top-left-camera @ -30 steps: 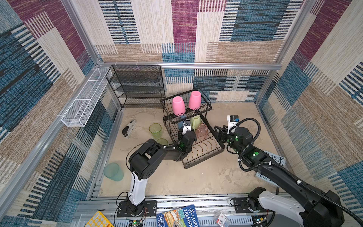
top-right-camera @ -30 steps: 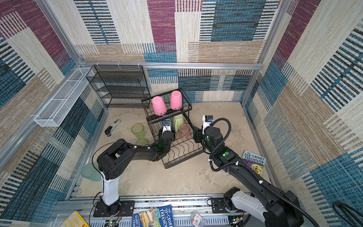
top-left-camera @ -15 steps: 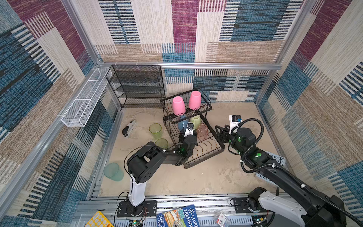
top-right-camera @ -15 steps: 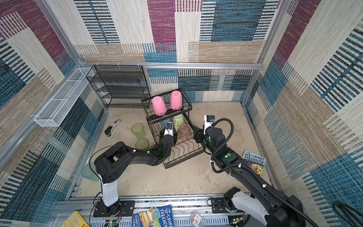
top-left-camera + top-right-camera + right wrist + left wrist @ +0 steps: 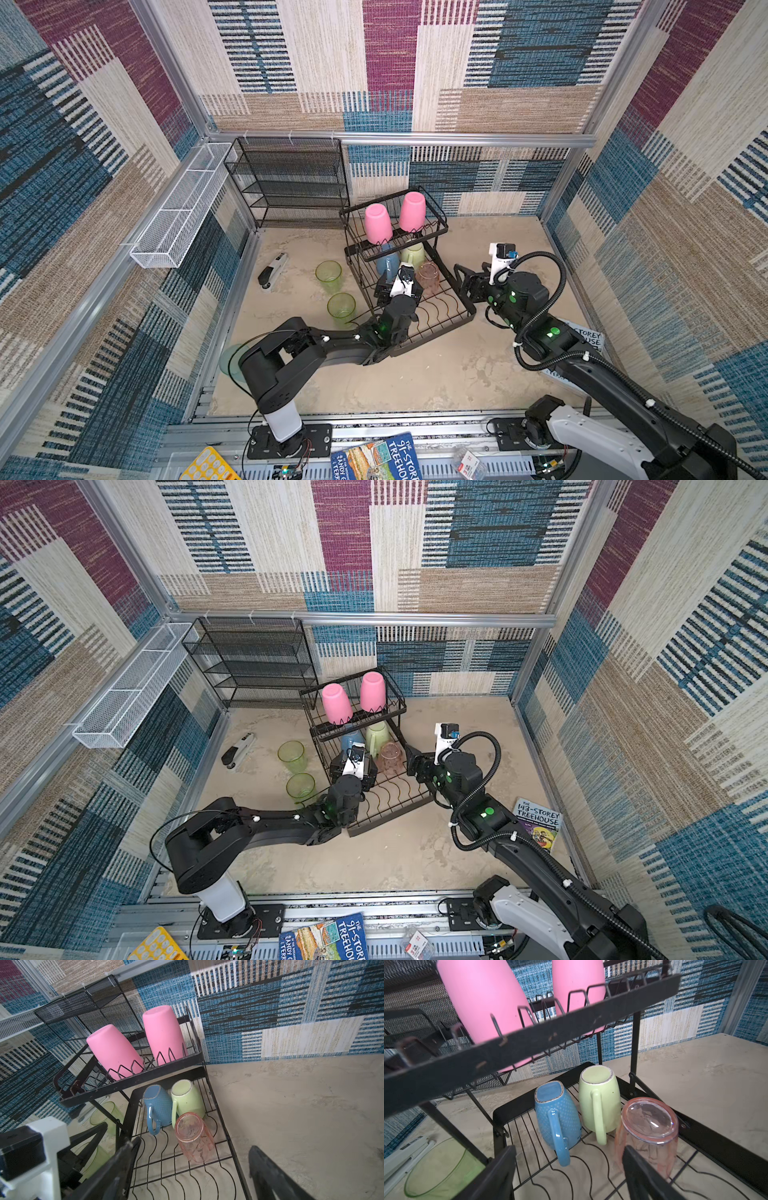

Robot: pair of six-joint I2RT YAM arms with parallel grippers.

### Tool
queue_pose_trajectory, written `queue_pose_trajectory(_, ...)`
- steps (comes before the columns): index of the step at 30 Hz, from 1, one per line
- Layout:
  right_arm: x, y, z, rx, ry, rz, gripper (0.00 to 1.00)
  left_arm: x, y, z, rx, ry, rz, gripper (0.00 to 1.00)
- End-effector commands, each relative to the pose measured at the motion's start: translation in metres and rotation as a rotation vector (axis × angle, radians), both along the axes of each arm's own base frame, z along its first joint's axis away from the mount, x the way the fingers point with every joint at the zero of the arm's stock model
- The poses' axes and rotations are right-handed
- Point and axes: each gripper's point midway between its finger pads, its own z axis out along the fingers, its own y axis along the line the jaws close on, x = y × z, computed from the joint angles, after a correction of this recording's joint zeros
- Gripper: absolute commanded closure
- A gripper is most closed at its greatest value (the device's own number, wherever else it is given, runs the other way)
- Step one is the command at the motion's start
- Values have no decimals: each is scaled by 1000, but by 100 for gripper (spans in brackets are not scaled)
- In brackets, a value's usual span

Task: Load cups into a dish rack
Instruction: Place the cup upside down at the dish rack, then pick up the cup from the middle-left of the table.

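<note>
**Black wire two-tier dish rack** (image 5: 436,332), standing on your beige surface (image 5: 436,386).
- **Upper basket:** two opaque pink tumblers (image 5: 378,222) (image 5: 412,211), mouths down, long axes leaning off upright.
- **Lower tray:** one blue handled mug (image 5: 386,262), one pale-green handled mug (image 5: 413,252) and one clear-pink tumbler (image 5: 429,276). All sat base-up, with the mug handles facing your left claw (image 5: 569,1153).
- **Left claw:** spread and empty, the clear-pink tumbler just past one finger.
- **Right claw** (image 5: 195,1145): likewise gaped and empty, short of that tumbler.
- **On the surface beside the rack:** two clear-green tumblers (image 5: 328,274) (image 5: 341,305), mouths up.
- **Behind your left arm:** one teal tumbler (image 5: 228,359), half hidden.
</note>
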Motion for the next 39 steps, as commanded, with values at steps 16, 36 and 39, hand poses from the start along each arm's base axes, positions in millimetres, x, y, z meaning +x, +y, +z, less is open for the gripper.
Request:
queue_pose_trajectory(16,-4,10,14,-4,-66,21,11,-84,60,4,133,338,-87,26)
queue_pose_trajectory(36,-24,64,-7,-86,-80,138,17,-110,151,-2,-107,676,75,28)
queue_pose_trajectory(39,-28,73,-10,-102,-87,159,18,-106,160,-7,-162,752,122,30)
